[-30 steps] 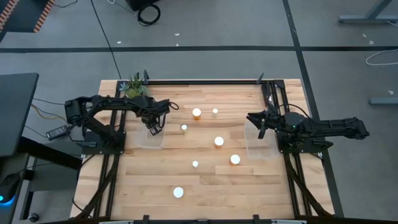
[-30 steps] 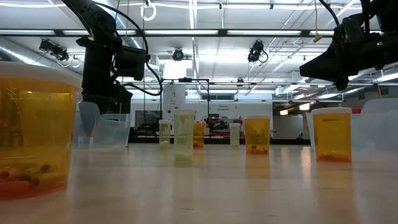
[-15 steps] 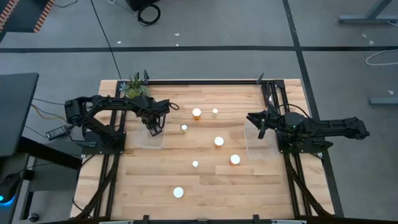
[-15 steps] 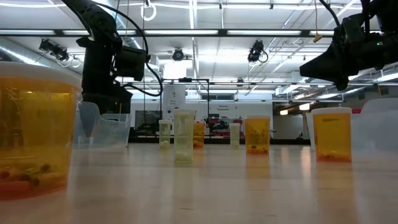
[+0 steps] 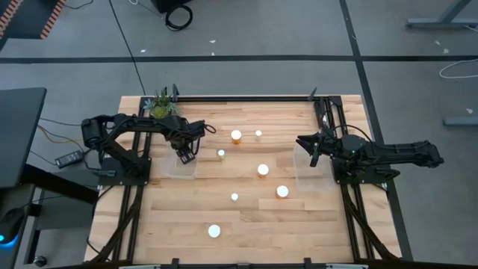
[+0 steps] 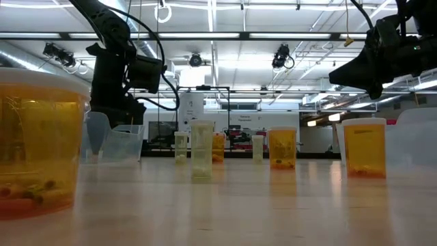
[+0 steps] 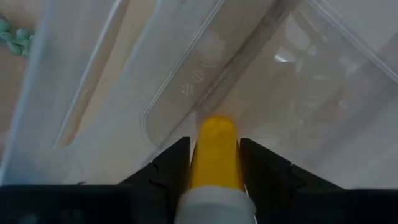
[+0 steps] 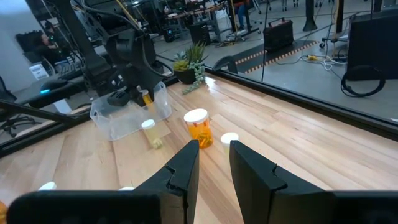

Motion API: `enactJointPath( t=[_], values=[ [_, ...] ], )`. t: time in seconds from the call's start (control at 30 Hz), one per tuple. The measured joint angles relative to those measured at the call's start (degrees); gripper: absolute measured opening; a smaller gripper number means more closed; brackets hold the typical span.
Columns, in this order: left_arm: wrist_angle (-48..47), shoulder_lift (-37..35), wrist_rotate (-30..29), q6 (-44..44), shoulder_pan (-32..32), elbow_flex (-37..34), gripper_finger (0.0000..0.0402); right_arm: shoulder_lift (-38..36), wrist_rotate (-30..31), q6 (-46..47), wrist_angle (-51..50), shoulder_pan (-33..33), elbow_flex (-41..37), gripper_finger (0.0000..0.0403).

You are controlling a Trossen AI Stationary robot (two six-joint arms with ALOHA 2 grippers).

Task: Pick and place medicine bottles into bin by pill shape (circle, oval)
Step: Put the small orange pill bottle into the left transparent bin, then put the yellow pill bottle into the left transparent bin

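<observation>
My left gripper (image 5: 184, 155) hangs over the clear left bin (image 5: 173, 164) and is shut on a small amber bottle (image 7: 214, 152) with a white cap (image 7: 216, 204). My right gripper (image 5: 312, 149) is open and empty above the clear right bin (image 5: 314, 173); its fingers (image 8: 186, 165) show a gap. Several amber bottles with white caps stand upright on the wooden table between the bins, among them one at the back (image 5: 236, 136), one in the middle (image 5: 263, 170) and one near the front edge (image 5: 214, 231). My left gripper pinches the bottle's amber body (image 7: 214, 168) between its two fingers (image 7: 171, 165), just below the cap. The fingers point down and lie along the bottle. The bottle is lifted clear, its bottom end pointing into the bin below.
A green potted plant (image 5: 161, 105) stands at the table's far left corner. Black frame rails run along the table's edges (image 5: 246, 98). In the low view a large amber bottle (image 6: 37, 143) stands close to the camera. Bare wood lies between the standing bottles.
My left gripper has stayed almost still over the left bin, still shut on the bottle.
</observation>
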Motion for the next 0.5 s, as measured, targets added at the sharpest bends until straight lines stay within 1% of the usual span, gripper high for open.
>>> enactJointPath(
  t=[0.23, 0.37, 0.5],
  values=[
    [-0.2, -0.44, -0.92, 0.02, 0.02, 0.26, 0.0188, 0.0, 0.0, 0.0, 0.0, 0.0, 0.02, 0.0097],
    [-0.58, -0.59, -0.92, 0.2, 0.02, 1.92, 0.021, 0.0, 0.0, 0.0, 0.0, -0.01, 0.02, 0.0097],
    [-1.08, -0.59, -0.94, 1.49, -0.02, 3.92, 0.0217, 0.0, 0.0, 0.0, 0.02, -0.01, 0.01, 0.0097]
  ],
)
